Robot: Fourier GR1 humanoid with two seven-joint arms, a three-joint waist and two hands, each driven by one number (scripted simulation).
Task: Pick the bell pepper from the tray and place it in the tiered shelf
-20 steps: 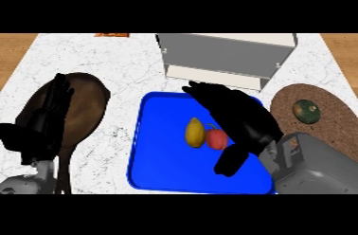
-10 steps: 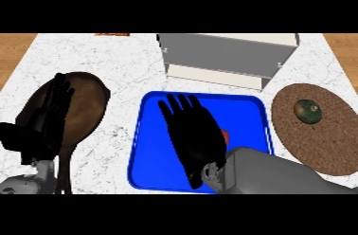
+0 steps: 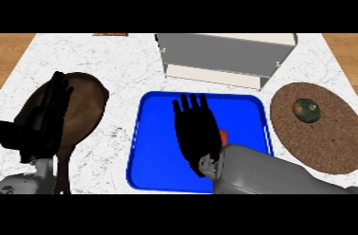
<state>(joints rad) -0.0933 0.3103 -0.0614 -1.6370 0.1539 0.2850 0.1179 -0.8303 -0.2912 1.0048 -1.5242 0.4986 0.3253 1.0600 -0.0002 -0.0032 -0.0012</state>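
My right hand [image 3: 196, 132] lies flat and open over the blue tray [image 3: 155, 134], fingers pointing away from me. A sliver of red [image 3: 223, 136] shows at the hand's right edge; the yellow bell pepper is hidden beneath the palm. The white tiered shelf [image 3: 224, 56] stands just beyond the tray's far rim. My left hand [image 3: 49, 113] rests open at the left, fingers up, over a brown frying pan.
A round brown woven mat [image 3: 328, 134] lies right of the tray with a dark green round object [image 3: 307, 109] on it. An orange-brown item [image 3: 111, 34] sits at the counter's far edge. White marble counter [image 3: 119, 68] surrounds the tray.
My right hand swung from the tray's right side to lie flat over its middle, covering the yellow pepper and most of the red item. The left hand has not moved.
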